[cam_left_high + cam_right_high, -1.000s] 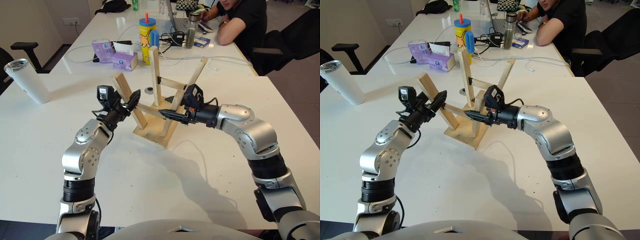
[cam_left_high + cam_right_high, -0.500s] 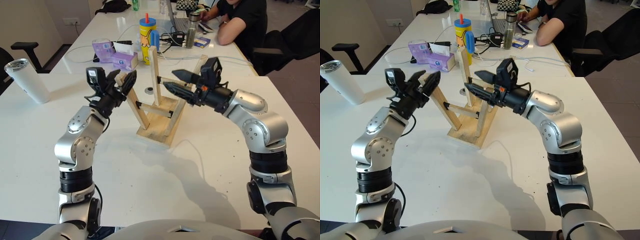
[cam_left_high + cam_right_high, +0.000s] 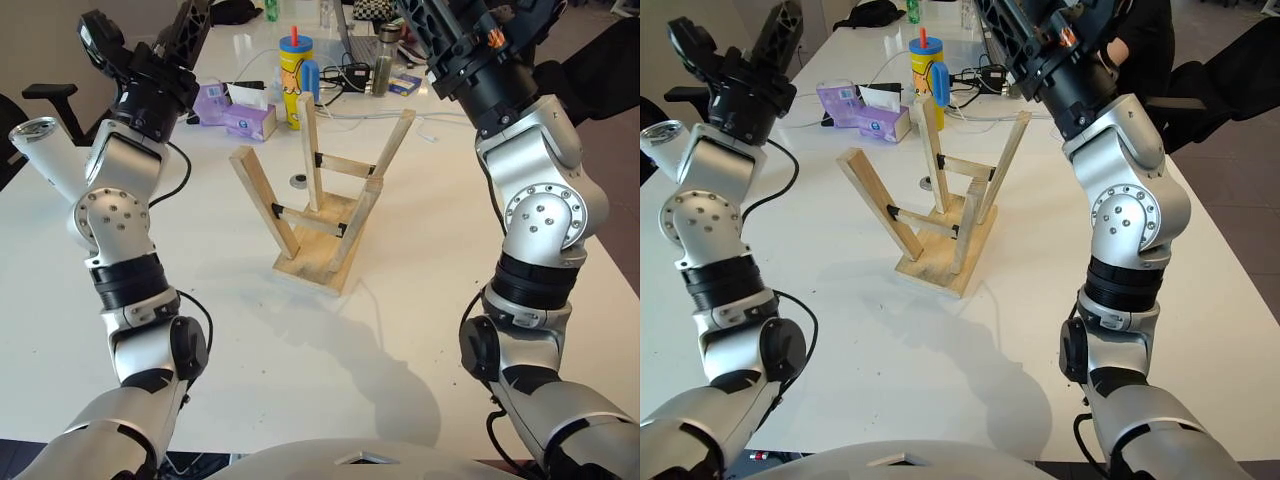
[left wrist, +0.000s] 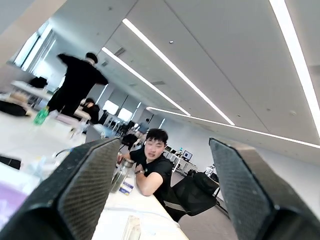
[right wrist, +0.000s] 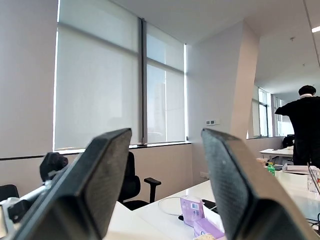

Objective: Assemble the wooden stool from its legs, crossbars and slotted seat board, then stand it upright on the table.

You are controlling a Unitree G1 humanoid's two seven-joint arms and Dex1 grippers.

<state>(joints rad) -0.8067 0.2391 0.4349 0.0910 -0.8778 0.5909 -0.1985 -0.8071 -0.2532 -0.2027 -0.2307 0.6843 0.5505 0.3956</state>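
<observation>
The wooden stool (image 3: 320,215) is resting upside down on the tabletop (image 3: 450,300). The left tool (image 4: 165,192) and right tool (image 5: 165,185) are hovering high, both spread.

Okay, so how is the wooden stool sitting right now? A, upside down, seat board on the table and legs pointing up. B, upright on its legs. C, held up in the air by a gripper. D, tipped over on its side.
A: the stool is upside down, its seat board resting on the table while the legs point upward, and nothing is gripping it.
</observation>
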